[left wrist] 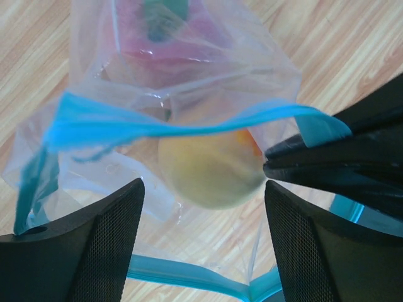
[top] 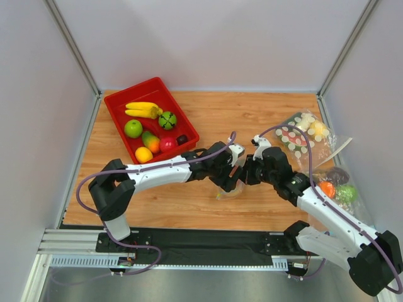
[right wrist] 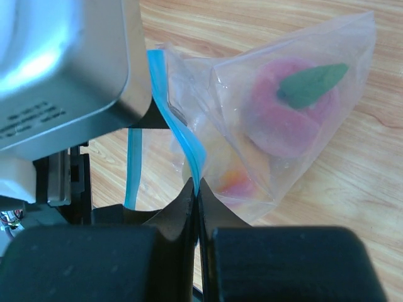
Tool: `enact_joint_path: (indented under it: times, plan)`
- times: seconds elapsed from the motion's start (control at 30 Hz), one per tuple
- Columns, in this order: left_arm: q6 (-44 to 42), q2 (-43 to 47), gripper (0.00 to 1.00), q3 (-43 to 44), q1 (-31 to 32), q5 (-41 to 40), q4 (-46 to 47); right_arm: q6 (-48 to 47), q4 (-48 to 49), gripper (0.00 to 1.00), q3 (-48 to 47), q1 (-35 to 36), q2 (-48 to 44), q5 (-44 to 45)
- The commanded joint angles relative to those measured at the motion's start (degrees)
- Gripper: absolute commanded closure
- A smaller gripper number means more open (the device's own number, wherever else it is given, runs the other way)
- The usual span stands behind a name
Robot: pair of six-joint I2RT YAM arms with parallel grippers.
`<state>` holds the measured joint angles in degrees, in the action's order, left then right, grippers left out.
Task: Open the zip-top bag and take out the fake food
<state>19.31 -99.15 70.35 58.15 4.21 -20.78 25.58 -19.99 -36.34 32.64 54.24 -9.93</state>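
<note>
Well, the wooden surface [top: 208,116] takes up most of the room, and the zip-top bag [top: 230,190] hangs low over its middle, where the two arms meet. I cannot tell whether its bottom touches the wood. A red tray [top: 178,106] of fruit lies well apart from the bag, behind it and to its left.

The left fingers [left wrist: 94,251] stand wide apart above the bag's mouth, one on each side of it, clamping nothing. The right fingers [right wrist: 94,264] are pressed together on the bag's right corner, pinching its zip strip [right wrist: 179,135].

Inside the bag, the pink-red fruit [right wrist: 293,113] with a green leaf lies deepest. The yellow-orange fruit [left wrist: 211,170] sits just under the mouth, between the left fingers. The light blue strip runs across above it.
</note>
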Motion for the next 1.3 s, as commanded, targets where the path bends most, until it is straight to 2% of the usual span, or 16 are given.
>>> enact_joint_path:
  times: [0.0,0.3,0.5,0.77,0.83,0.87,0.9,0.97,1.0,1.1,1.27]
  plan:
    - [1.1,-0.3,0.16,-1.2,0.5,-2.0,4.7,0.9,0.5,1.0,0.7,0.1,-1.4,0.4]
    - [5.2,-0.7,0.11,-3.8,0.5,-0.5,15.7,1.5,1.1,1.0,2.2,0.1,-1.2,1.3]
    - [7.0,-3.8,0.1,-2.4,0.5,2.2,17.6,1.7,0.5,1.0,2.8,0.1,-1.7,3.1]
    - [6.2,-6.8,0.09,-0.7,1.2,1.9,16.5,2.0,0.5,1.0,3.8,0.1,-2.6,3.8]
    - [6.2,-7.5,0.19,-0.2,1.3,1.9,16.2,2.1,0.4,1.0,3.9,0.1,-2.7,3.9]
    - [6.1,-7.6,0.26,-0.2,1.3,1.9,16.0,2.0,0.4,1.0,3.9,0.1,-2.8,4.0]
    - [6.2,-7.5,0.38,-0.3,1.2,1.9,16.1,2.1,0.3,1.0,4.0,0.1,-2.9,4.2]
    - [5.9,-6.9,0.47,-0.7,1.2,1.3,16.4,2.0,0.0,1.0,4.1,0.1,-2.9,4.7]
    - [5.7,-5.8,0.56,-1.4,1.2,1.2,16.6,1.9,0.0,1.0,4.2,0.1,-2.9,5.4]
    - [5.1,-2.8,0.62,-2.8,1.2,0.2,17.0,1.5,-0.3,1.0,4.3,0.1,-2.6,6.4]
    - [5.2,1.0,0.62,-4.4,1.3,-1.7,16.8,1.7,-0.2,1.0,4.6,0.1,-1.9,6.9]
